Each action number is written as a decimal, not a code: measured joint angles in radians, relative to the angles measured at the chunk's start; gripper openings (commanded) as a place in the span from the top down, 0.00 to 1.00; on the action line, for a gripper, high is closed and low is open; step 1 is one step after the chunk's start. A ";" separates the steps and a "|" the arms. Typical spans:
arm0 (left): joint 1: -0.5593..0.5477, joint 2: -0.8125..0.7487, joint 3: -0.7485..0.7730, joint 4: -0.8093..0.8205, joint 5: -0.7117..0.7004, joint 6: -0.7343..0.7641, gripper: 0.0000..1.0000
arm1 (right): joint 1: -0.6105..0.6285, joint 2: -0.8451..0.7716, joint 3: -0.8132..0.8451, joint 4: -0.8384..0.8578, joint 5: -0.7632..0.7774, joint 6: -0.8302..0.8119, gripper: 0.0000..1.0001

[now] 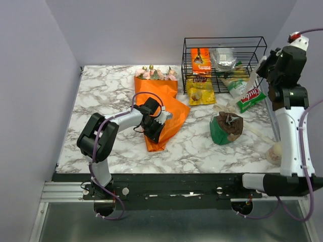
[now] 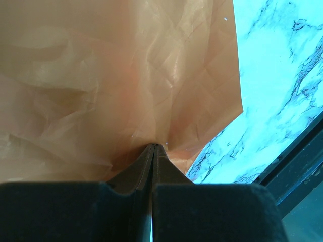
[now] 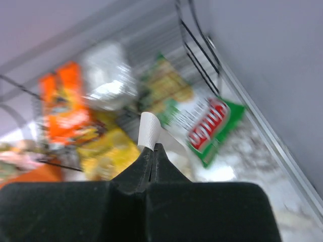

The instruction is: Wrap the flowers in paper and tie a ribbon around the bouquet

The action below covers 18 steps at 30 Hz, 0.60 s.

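Observation:
The orange paper (image 1: 174,113) lies wrapped around the flowers (image 1: 156,73), whose pink and cream heads stick out at its far end. My left gripper (image 1: 154,130) is shut on the paper's lower part. In the left wrist view the crinkled paper (image 2: 101,75) fills the left and middle of the picture and is pinched at the tips of the left gripper (image 2: 153,146). My right gripper (image 1: 262,66) is raised at the right, near the basket. The right wrist view shows the right gripper (image 3: 154,147) shut on a white end of the ribbon (image 3: 150,130). More pale ribbon (image 1: 255,131) trails on the table.
A black wire basket (image 1: 224,39) at the back holds an orange snack packet (image 1: 201,60) and a silvery bag. A yellow packet (image 1: 200,91) and a green-and-white chips bag (image 1: 250,96) lie in front of it. A green and brown bundle (image 1: 226,128) sits centre right. Walls close both sides.

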 measured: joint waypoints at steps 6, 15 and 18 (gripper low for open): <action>0.000 0.000 0.000 0.000 0.000 0.000 0.92 | 0.290 -0.032 0.271 0.070 -0.072 -0.061 1.00; -0.001 0.004 0.006 -0.006 -0.002 0.000 0.92 | 0.676 0.262 0.805 0.247 -0.329 -0.101 0.99; -0.003 0.004 0.006 -0.006 -0.003 0.000 0.92 | 0.726 0.304 0.816 0.314 -0.359 -0.101 0.99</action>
